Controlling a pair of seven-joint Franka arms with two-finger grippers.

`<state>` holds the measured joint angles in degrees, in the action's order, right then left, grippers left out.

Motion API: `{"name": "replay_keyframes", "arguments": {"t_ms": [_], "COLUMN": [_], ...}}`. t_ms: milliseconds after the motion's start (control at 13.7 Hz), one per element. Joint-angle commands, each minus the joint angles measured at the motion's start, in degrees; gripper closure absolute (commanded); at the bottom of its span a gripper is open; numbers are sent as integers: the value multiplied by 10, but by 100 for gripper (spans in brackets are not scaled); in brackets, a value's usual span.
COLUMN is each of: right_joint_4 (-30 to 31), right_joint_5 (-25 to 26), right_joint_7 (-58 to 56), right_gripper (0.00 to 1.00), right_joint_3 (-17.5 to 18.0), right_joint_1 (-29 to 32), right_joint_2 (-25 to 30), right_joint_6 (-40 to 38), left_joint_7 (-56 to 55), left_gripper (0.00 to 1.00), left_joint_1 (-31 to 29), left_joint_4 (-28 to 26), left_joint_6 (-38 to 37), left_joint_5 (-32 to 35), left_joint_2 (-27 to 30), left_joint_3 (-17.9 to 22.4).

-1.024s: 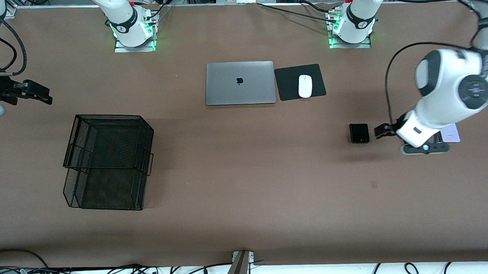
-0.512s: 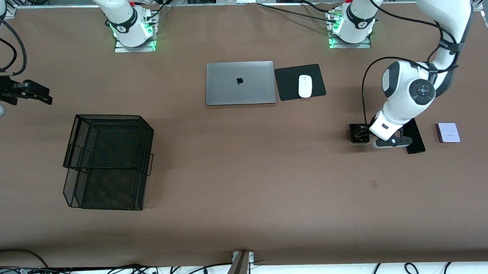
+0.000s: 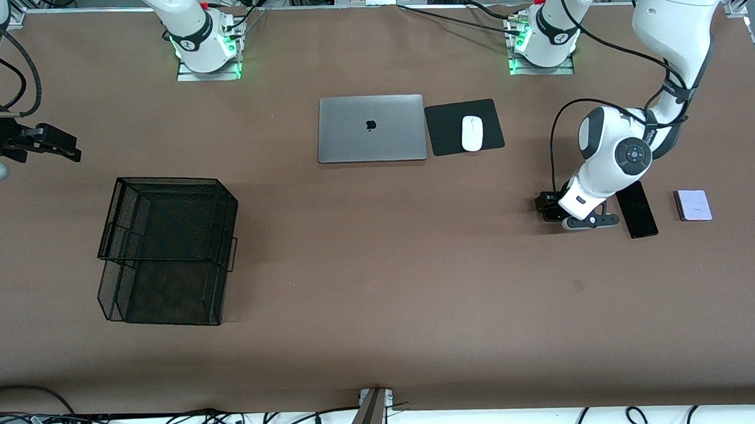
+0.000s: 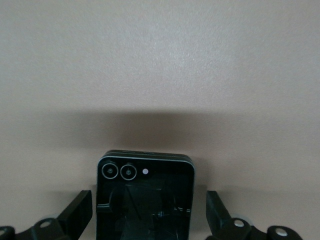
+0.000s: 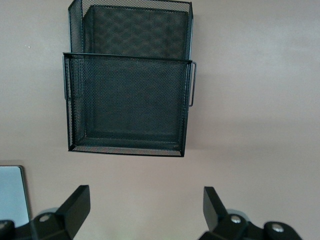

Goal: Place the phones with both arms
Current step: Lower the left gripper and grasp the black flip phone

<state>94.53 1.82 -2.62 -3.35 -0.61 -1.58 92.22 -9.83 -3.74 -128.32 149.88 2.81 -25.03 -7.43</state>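
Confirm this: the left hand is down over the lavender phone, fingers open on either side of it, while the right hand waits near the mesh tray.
Wrong phone. The left hand is down over the black flip phone, fingers open on either side, as the left wrist view shows. The lavender phone lies untouched toward the left arm's end. The right hand does wait near the mesh tray.

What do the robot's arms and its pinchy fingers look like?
Both arms are big, white and rounded, with dark grey joint bands and trailing black cables. Their bases glow green. The left gripper and right gripper each have two black, wedge-shaped fingers.
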Motion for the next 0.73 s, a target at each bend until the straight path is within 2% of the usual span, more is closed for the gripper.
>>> {"name": "replay_keyframes", "arguments": {"t_ms": [0,73,146,220,293,439,659], "right_joint_4": [7,7,7,7,7,7,7], "right_joint_5": [-2,-2,-2,-2,-2,-2,-2], "right_joint_7": [-4,-4,-4,-4,-4,-4,-4], "right_gripper": [0,0,0,0,0,0,0], "right_joint_3": [8,8,8,8,8,8,8], "right_joint_1": [9,9,9,9,9,9,9], "right_joint_2": [10,10,10,10,10,10,10], "right_joint_6": [4,5,5,4,4,5,4], "left_joint_7": [3,3,3,4,6,10,5], "left_gripper": [0,6,23,32,47,56,55], "left_joint_1": [1,2,1,-1,-3,-3,3], "left_joint_4": [-1,-1,-1,-1,0,3,17], "left_joint_6": [9,9,9,9,8,5,-15], "left_joint_5": [-11,-11,-11,-11,-11,-11,-11], "left_joint_2": [-5,-5,-7,-11,-12,-6,28], "left_joint_3": [1,1,1,1,1,1,-1]}}
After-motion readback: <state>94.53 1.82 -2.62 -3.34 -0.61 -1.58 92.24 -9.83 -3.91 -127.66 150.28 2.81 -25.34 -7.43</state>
